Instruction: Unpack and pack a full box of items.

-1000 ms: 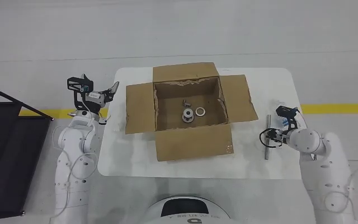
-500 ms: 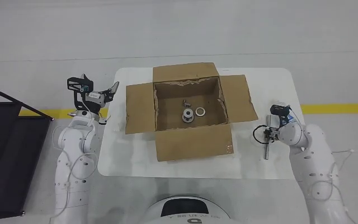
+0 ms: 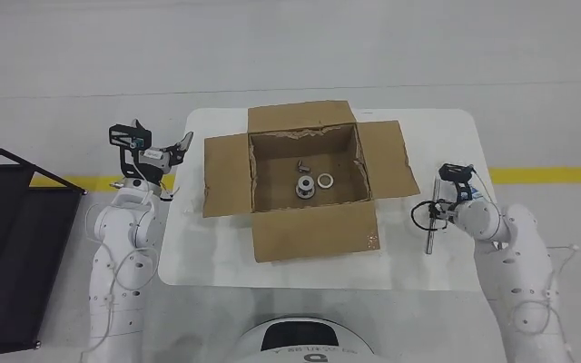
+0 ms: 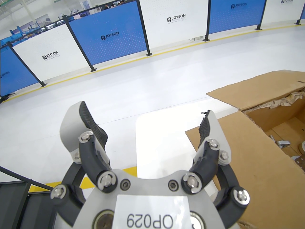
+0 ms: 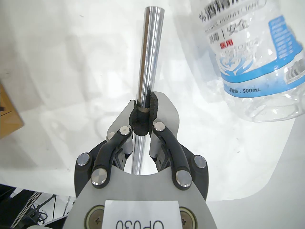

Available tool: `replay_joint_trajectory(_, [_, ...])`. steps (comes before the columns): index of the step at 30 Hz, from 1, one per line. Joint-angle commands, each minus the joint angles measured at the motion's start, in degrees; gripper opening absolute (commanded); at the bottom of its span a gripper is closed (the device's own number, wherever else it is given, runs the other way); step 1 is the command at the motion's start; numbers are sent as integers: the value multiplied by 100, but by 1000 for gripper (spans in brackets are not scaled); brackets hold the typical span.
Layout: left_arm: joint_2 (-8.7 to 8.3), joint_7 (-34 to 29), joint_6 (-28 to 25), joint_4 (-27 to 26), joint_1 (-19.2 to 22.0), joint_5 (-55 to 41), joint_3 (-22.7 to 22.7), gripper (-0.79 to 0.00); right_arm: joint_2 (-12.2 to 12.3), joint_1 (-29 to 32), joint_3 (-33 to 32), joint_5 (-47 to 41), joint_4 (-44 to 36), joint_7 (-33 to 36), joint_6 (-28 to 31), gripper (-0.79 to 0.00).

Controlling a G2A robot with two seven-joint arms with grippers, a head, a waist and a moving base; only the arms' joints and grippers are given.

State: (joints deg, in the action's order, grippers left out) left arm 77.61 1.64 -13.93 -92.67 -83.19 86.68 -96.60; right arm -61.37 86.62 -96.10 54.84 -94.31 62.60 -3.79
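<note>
An open cardboard box [image 3: 309, 231] sits mid-table, its flaps folded out; the left wrist view also catches the box [image 4: 238, 144]. Inside lie a round metal part [image 3: 305, 187], a ring [image 3: 325, 180] and a small bolt [image 3: 300, 166]. My right gripper [image 3: 436, 215] [image 5: 143, 107] is shut on a chrome rod [image 5: 151, 48] right of the box. The rod [image 3: 430, 238] slants slightly over the table. My left gripper [image 3: 166, 150] [image 4: 145, 115] is open with nothing in it, raised beside the table's left edge.
A clear plastic bottle with a blue label [image 5: 250, 55] lies on the white table [image 3: 182, 254] close beside the rod. A black frame [image 3: 27, 227] stands on the floor left of the table. Bare tabletop stretches in front of the box.
The right arm has drawn in toward the rod, and the rod's near end has swung slightly toward the box. The left arm has not moved.
</note>
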Motion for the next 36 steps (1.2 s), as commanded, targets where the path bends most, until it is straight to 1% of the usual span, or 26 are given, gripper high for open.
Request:
replay_joint_trajectory(1, [0,0,-2,0,0,0,0,0,9,378,-331,-405,-472,-242,240,-785])
replay_joint_trajectory(3, [0,0,-2,0,0,0,0,0,9,695,-650,-823,-824,-545,454,-785])
replay_joint_trajectory(7, [0,0,-2,0,0,0,0,0,-24,1220,-1210,-1876,-1285,-1261,917,-785])
replay_joint_trajectory(11, [0,0,-2,0,0,0,0,0,-66,1565,-1632,-3204,-1642,-1778,1595,-785])
replay_joint_trajectory(13, [0,0,-2,0,0,0,0,0,-79,1645,-1754,-3977,-1816,-1820,1952,-785])
replay_joint_trajectory(15, [0,0,-2,0,0,0,0,0,-83,1667,-1801,-4738,-1993,-1700,2147,-785])
replay_joint_trajectory(17, [0,0,-2,0,0,0,0,0,-75,1595,-1754,-5286,-2199,-1506,2074,-785])
replay_joint_trajectory(19, [0,0,-2,0,0,0,0,0,-60,1362,-1569,-5654,-2430,-1333,1809,-785])
replay_joint_trajectory(22, [0,0,-2,0,0,0,0,0,-32,813,-936,-5395,-2714,-1204,1318,-785])
replay_joint_trajectory(27, [0,0,-2,0,0,0,0,0,-31,-166,362,-4035,-2774,-1441,588,-785])
replay_joint_trajectory(29, [0,0,-2,0,0,0,0,0,-51,-531,863,-3515,-2642,-1596,330,-785])
replay_joint_trajectory(34, [0,0,-2,0,0,0,0,0,-126,-1407,1941,-2506,-1932,-1719,-138,-785])
replay_joint_trajectory(36, [0,0,-2,0,0,0,0,0,-163,-1673,2295,-2192,-1644,-1777,-194,-785])
